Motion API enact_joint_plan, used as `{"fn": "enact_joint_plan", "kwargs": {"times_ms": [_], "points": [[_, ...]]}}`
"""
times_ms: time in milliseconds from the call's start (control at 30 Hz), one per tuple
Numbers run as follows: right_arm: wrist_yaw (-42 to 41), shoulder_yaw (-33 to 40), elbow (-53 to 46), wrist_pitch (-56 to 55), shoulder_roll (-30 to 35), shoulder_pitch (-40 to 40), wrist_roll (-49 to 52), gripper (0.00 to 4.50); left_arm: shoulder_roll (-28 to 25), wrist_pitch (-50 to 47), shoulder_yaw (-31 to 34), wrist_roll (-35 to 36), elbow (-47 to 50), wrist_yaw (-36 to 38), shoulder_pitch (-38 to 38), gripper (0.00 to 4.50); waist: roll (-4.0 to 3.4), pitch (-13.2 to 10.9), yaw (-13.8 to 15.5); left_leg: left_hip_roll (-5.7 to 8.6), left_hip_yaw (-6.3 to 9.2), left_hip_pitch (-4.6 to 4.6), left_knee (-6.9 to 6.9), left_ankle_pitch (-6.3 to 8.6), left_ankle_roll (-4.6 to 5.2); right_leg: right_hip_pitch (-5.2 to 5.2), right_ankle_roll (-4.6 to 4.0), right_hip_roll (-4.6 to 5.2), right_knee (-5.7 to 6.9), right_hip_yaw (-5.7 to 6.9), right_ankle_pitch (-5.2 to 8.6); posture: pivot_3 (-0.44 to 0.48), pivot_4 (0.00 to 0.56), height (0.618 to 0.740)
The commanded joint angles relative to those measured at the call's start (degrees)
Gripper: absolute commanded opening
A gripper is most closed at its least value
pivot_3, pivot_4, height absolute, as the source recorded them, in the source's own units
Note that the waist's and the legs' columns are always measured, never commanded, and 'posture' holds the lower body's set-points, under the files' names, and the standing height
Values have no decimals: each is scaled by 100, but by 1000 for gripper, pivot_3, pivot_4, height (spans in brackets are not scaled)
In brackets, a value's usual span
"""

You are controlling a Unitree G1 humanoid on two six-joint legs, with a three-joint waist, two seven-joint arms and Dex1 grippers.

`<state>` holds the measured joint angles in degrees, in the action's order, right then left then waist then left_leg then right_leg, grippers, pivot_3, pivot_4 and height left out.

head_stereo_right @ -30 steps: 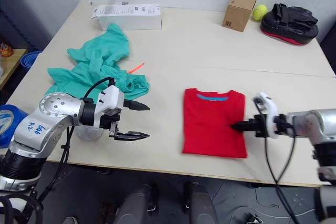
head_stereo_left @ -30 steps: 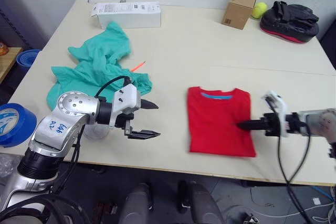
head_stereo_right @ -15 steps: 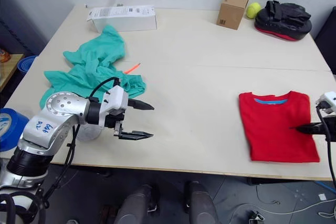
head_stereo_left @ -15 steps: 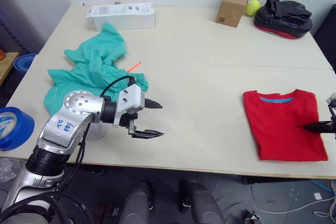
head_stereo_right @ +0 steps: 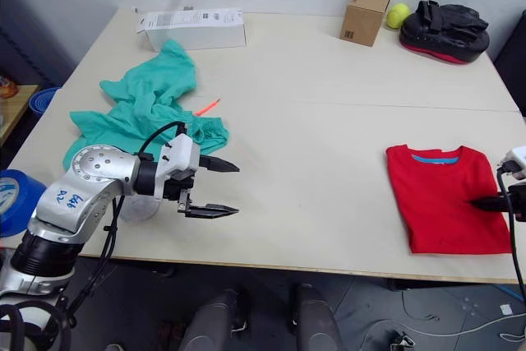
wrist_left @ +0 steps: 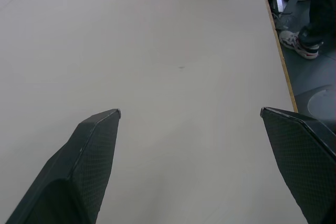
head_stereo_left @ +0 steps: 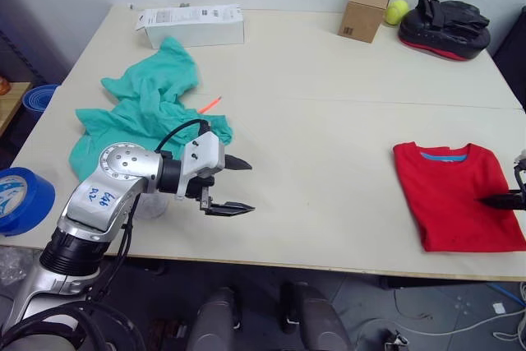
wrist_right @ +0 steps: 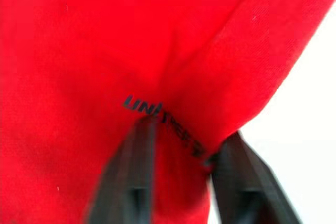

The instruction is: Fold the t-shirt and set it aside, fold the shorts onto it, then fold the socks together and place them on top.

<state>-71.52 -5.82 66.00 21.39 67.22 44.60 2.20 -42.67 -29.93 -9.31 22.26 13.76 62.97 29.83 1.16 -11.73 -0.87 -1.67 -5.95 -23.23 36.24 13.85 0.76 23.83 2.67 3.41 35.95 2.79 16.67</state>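
Folded t-shirt (head_stereo_right: 448, 199) lies at the desk's (head_stereo_right: 329, 121) lower right, its edge grasped by the right pincer (head_stereo_right: 493, 202) — left pincer (head_stereo_right: 220, 189) released, lower left beside the shorts (head_stereo_right: 140, 108).

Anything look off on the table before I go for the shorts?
Nothing stands out. The folded t-shirt lies flat near the table's right edge, pinched by the right gripper; the shorts lie crumpled, unfolded.

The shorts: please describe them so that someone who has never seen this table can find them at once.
Look at the large beige table, on the robot's left half. There, in front of the long white box at the far edge, lies a crumpled heap of teal-green cloth: the shorts. They are the only green, unfolded garment; the red t-shirt lies folded flat on the right side.
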Motion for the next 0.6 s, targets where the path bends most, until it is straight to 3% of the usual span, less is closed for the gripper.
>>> {"fn": "enact_joint_plan", "kwargs": {"times_ms": [33,200,267,400,500,600], "points": [[415,205,2,-815,399,-72,-232,2820,-83,1,241,38,215,-75,-37,4500,-5,0,-4,0,-1,0,0,-1,-1,0,0,0,0,0,0,0,150,740],[344,885,-176,-625,341,479,274,4468,-137,-85,388,73,320,-212,-167,4500,-32,1,-75,1,-4,1,1,-2,-4,0,2,-1,1,-3,-1,0,150,740],[-21,1171,-690,-414,99,616,670,4468,-150,-164,489,96,412,-319,-275,4500,-34,2,-112,1,-8,7,1,-3,-6,-1,5,-4,5,-9,-2,0,150,740],[-550,1551,-3217,777,-619,183,1855,4468,-180,-411,788,199,698,-592,-584,4500,-32,1,-172,-19,-5,27,-3,2,-14,-15,4,-23,12,-12,-2,0,150,740],[-426,1577,-5503,1381,-1434,-312,2837,4468,-251,-622,1140,242,1027,-900,-1034,4500,-33,1,-119,-22,9,25,-4,0,-26,-11,5,-24,31,-6,0,0,150,740],[-13,1381,-7094,1602,-2208,-539,3362,4468,-293,-834,1609,260,1366,-1268,-1574,4500,-34,0,-70,-22,16,11,-6,1,-26,6,4,-21,49,-3,5,0,150,740]]}}
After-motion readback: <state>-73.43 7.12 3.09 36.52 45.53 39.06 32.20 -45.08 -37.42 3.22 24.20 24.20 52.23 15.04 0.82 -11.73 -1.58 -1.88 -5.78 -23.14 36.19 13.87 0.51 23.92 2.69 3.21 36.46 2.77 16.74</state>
